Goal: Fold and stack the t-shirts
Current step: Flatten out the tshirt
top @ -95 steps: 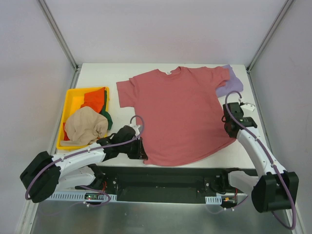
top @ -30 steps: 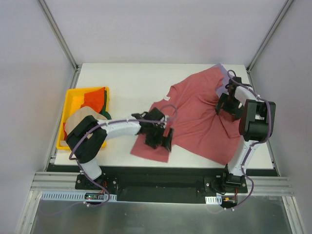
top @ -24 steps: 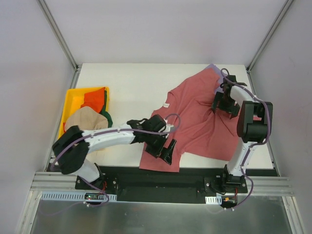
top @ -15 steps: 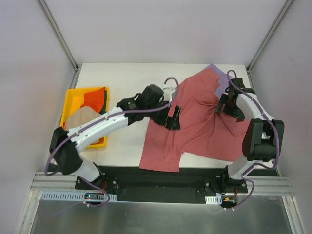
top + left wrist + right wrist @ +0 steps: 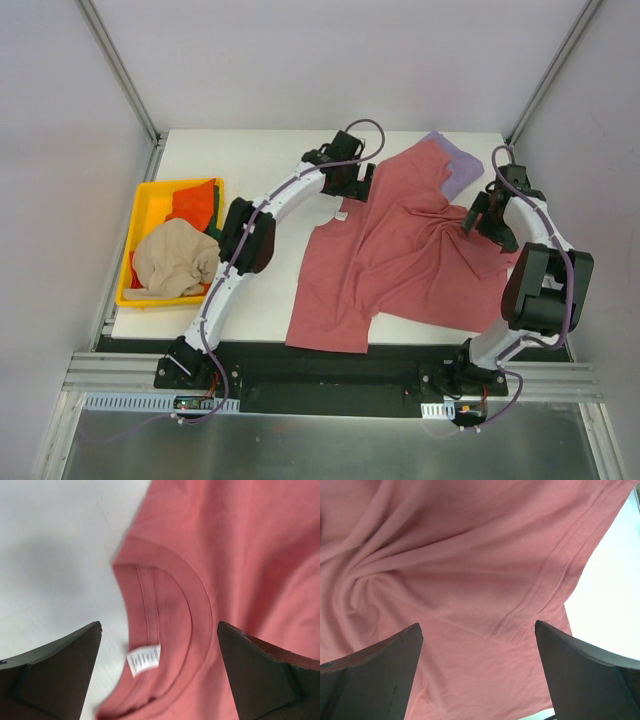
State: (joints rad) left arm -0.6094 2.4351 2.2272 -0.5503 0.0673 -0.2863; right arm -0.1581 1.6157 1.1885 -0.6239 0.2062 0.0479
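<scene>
the dusty red soft cloth t-shirt (image 5: 400, 255) lies rumpled on the white bench (image 5: 260, 170), the left gripper (image 5: 158, 626) spread apart over its collar, the right gripper (image 5: 477, 626) spread apart over its stitched right edge

Dusty red t-shirt (image 5: 400, 250), lavender t-shirt (image 5: 462, 168), beige t-shirt (image 5: 175, 260), orange t-shirt (image 5: 195, 205), yellow bin (image 5: 150, 203), white table (image 5: 250, 160)
</scene>
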